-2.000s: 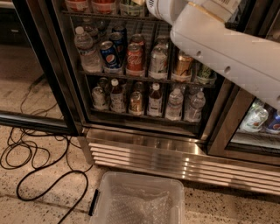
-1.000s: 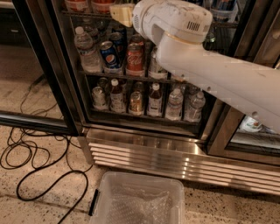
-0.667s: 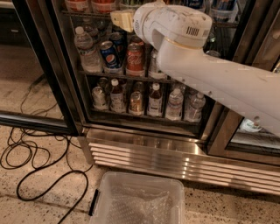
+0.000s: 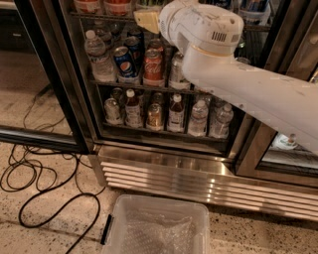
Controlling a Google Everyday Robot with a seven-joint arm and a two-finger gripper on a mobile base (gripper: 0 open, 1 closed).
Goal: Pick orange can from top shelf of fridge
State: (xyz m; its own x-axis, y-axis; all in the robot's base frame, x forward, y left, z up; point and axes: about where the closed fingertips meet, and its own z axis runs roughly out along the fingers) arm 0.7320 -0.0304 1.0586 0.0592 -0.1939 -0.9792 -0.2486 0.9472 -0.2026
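Note:
The fridge (image 4: 198, 178) stands with its left door open. Its top shelf (image 4: 94, 16) runs along the upper edge of the view. The lower parts of two orange-red cans (image 4: 118, 6) stand on it, cut off by the edge, so I cannot tell which is the orange can. My gripper (image 4: 145, 21) shows as a cream tip sticking out left of the white wrist (image 4: 203, 27), at the height of the top shelf's front rail and just right of those cans. The arm hides the shelf's right part.
A blue Pepsi can (image 4: 124, 62), a red Coca-Cola can (image 4: 153, 67) and water bottles (image 4: 97, 54) stand on the middle rack, with small bottles on the rack below. A clear plastic bin (image 4: 159, 228) sits on the floor in front. Black cables (image 4: 44, 183) lie at left.
The arm has swung left across the fridge front, and the wrist has moved down. The cream gripper tip now sits closer to the top shelf's rail.

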